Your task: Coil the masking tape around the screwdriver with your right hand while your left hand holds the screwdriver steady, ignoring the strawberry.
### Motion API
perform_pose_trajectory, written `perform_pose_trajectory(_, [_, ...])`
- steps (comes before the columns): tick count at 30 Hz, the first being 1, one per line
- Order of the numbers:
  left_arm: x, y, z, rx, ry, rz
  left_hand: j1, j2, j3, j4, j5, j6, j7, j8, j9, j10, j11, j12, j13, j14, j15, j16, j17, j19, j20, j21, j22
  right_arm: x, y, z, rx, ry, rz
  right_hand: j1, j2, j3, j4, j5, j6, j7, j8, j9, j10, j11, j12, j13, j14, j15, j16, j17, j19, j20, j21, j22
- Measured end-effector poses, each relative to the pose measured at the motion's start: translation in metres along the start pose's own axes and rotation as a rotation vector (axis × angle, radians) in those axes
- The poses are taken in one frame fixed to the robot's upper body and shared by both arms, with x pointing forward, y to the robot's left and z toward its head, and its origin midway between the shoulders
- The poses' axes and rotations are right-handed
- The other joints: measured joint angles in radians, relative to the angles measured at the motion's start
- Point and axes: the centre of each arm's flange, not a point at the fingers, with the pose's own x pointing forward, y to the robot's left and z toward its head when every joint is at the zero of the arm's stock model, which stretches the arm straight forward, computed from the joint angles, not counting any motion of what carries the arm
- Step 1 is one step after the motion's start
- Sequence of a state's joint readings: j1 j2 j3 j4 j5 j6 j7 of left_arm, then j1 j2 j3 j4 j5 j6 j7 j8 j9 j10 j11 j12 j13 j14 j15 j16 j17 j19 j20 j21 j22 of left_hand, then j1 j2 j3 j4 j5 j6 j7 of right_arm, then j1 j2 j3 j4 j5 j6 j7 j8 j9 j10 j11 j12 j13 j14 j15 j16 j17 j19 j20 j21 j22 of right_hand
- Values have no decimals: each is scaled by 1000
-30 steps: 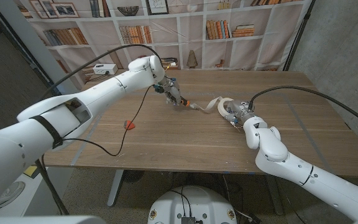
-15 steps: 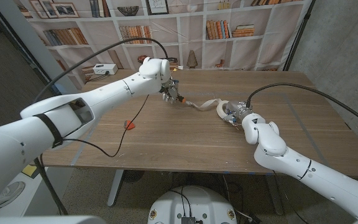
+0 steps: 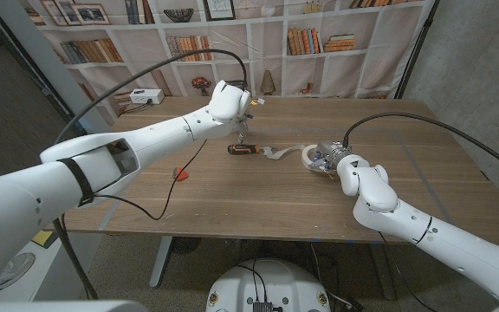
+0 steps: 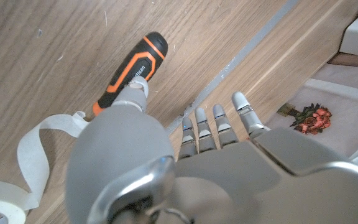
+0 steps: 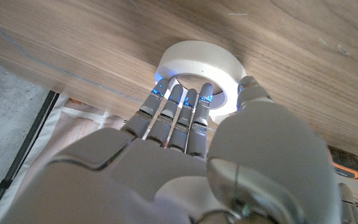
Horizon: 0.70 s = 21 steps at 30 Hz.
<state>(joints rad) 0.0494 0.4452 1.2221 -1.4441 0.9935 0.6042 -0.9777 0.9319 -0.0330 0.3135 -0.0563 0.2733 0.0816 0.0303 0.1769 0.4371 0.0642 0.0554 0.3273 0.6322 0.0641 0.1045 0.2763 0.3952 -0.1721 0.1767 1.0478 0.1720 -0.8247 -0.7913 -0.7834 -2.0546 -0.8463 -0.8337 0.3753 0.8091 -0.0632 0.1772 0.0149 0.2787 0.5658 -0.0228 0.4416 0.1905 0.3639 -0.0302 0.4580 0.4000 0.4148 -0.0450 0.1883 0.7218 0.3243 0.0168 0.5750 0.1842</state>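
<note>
The screwdriver (image 3: 243,149) lies flat on the wooden table (image 3: 232,195), nearer the far edge than the near one and about midway between the side edges. Its orange-and-black handle points toward the left edge. A strip of pale tape (image 3: 277,153) runs from its shaft to the tape roll (image 3: 312,156), which sits on the table toward the right edge.

The left hand (image 3: 241,111) hangs above the screwdriver — fingers (image 4: 207,127) spread and extended, gripping nothing. In the left wrist view the handle (image 4: 131,67) lies on the wood beyond the hand, and the loose strip (image 4: 39,137) curls away from the tool's shaft end toward the roll.

The right hand (image 3: 327,159) is at the roll. The right wrist view shows its fingers (image 5: 179,112) reaching into the roll's (image 5: 199,70) centre hole, with the thumb against the outer wall — apparently a grip on the roll, though the contact itself is partly hidden by the hand. The roll lies flat on the table there.

The strawberry (image 3: 181,173) rests on the table well apart from the tool, nearer the left edge and the near edge. A black cable (image 3: 170,201) droops from the left arm and trails across the table just beside the fruit.
</note>
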Motion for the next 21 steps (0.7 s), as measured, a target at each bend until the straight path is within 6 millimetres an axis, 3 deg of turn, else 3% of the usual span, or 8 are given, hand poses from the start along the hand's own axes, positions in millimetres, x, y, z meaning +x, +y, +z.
perform_pose_trajectory(6, [-2, 2, 0, 33, 28, 53, -47, 7, -48, 31, 24, -103, -26, -8, -49, -73, 7, -55, -33, -51, 7, -29, -27, 0, 0, -35, 0, -1, -6, -11, 45, 8, 5, -146, -35, -89, 67, 13, -132, 1, -102, 0, -104, 32, -85, -34, -92, 3, 0, -37, -54, 40, -37, 0])
perform_pose_trajectory(11, [-8, 0, -2, -5, -1, 132, -97, 33, -73, 68, 26, -130, -43, -5, -78, -101, 6, -77, -55, -73, 10, -40, -42, 0, 0, -50, 0, -1, -8, -17, 137, -36, 5, -207, -53, -136, 93, 22, -216, 4, -159, 3, -165, 43, -134, -51, -151, 17, 0, -60, -99, 64, -68, 0])
perform_pose_trajectory(15, [-11, 5, -2, -24, -28, 223, -125, 49, -82, 86, 24, -125, -48, 1, -93, -95, 0, -77, -68, -73, 10, -40, -50, 0, 0, -57, 0, -1, -12, -38, 200, -15, -14, -220, -50, -150, 101, 35, -266, -6, -192, 3, -191, 52, -161, -61, -181, 35, 0, -74, -113, 77, -83, 0])
perform_pose_trajectory(21, [-14, 18, 11, -54, -119, 352, -157, 56, -92, 103, -1, -97, -76, 15, -122, -57, -7, -77, -93, -34, -21, -40, -74, 39, -2, -64, 0, 2, -10, -81, 256, 85, -25, -211, -38, -150, 101, 43, -286, -13, -206, 0, -213, 52, -181, -69, -216, 45, 0, -87, -122, 79, -93, -2])
